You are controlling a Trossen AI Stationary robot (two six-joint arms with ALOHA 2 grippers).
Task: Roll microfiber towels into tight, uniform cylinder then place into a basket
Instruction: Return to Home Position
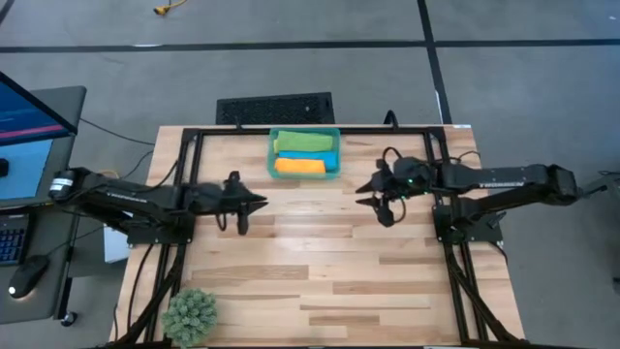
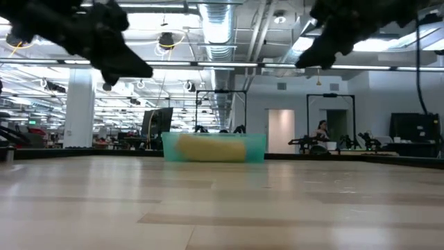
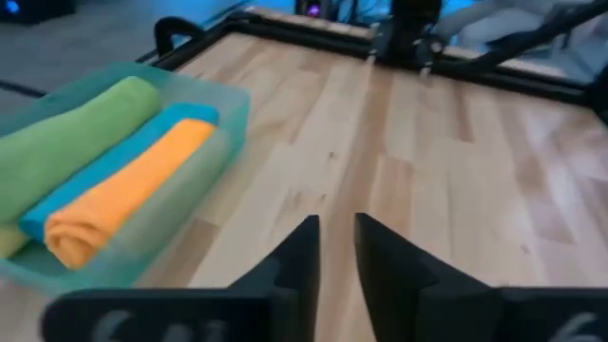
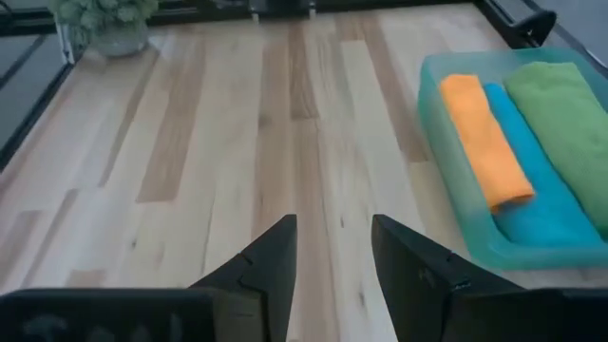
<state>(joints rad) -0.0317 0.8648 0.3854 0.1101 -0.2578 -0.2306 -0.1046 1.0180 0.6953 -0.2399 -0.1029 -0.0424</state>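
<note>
The teal basket (image 1: pixel 272 155) stands at the middle of the table's far edge. In it lie rolled towels side by side: green (image 1: pixel 302 143), blue (image 3: pixel 114 161) and orange (image 1: pixel 298 167); the low view shows a yellow roll (image 2: pixel 211 148) through the basket's wall. My left gripper (image 1: pixel 260 204) hovers above the table to the left of the basket, its fingers (image 3: pixel 302 249) a narrow gap apart with nothing between them. My right gripper (image 1: pixel 360 195) hovers to the right of the basket, open and empty (image 4: pixel 332 237). Both point toward the table's middle.
A small green plant (image 1: pixel 190 315) stands at the near left corner. A black grated rectangle (image 1: pixel 274 108) lies beyond the far edge. Black frame rails (image 1: pixel 194 145) run along the table's sides. Bare wood (image 1: pixel 310 262) spreads between and in front of the arms.
</note>
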